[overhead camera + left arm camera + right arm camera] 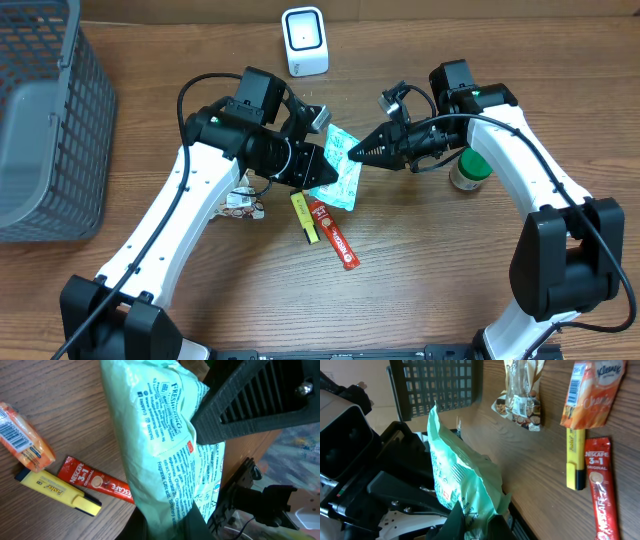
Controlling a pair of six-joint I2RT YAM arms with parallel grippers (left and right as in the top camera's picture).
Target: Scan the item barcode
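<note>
Two hands, left hand (320,165) and right hand (352,152), are pinching the green packet (340,182) tight, holding it above the middle of the worktop (420,260), probably so the far white scanner (304,40) can read it.

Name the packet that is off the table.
The pale green packet, clamped between the left gripper and right gripper; the red Nescafe sachet and orange Kleenex pack lie flat on the table.
</note>
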